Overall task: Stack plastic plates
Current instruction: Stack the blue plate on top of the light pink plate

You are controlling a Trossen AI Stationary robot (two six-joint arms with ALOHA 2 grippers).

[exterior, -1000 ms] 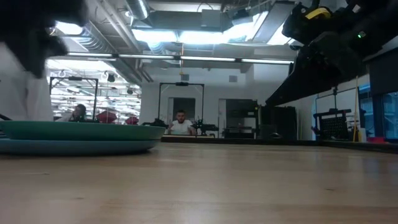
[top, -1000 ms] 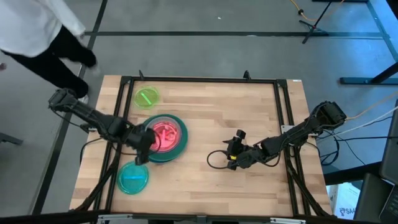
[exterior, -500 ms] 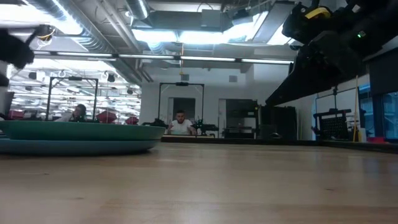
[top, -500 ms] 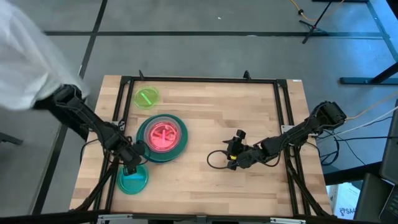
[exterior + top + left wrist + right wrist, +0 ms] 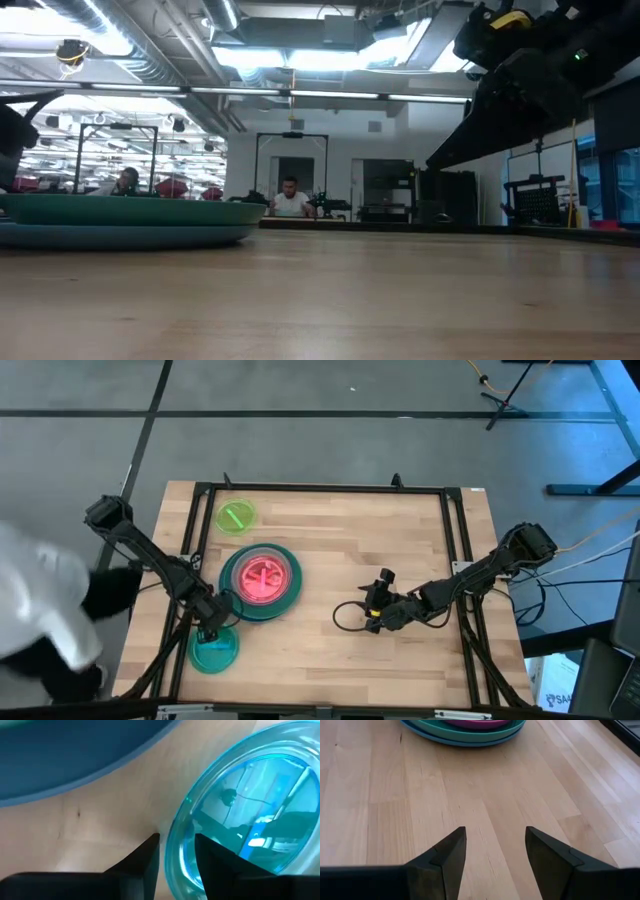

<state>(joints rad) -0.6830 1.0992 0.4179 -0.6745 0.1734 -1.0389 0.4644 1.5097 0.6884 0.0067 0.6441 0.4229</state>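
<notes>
Stack: (image 5: 260, 581) sits left of the table's middle, blue plate at the bottom, green and teal rims above it, small pink/red ones nested on top.

Cyan plate: (image 5: 213, 650) alone near the front left corner, just beside the stack but not touching it.

Lime plate: (image 5: 236, 516) also alone, toward the back left, well apart from the cyan one.

Left gripper: (image 5: 211, 630) down at the cyan plate's rim, on the side facing the stack. In the wrist view the fingers (image 5: 145, 860) are parted a little and straddle the rim (image 5: 175, 845), one inside, one outside. Not clamped yet as far as I can see (there's a gap on both sides).

Right gripper: (image 5: 378, 598) parked right of the middle, fingers spread, nothing in them, pointing at the stack.

Key relation: the cyan plate lies right under the left gripper and the stack is just behind and to the right of it, so the left arm is clearly the nearer one for both.

Next, my guess: pinch the rim, lift, carry the short hop onto the stack. A thin slick rim could slip or tilt.
</notes>
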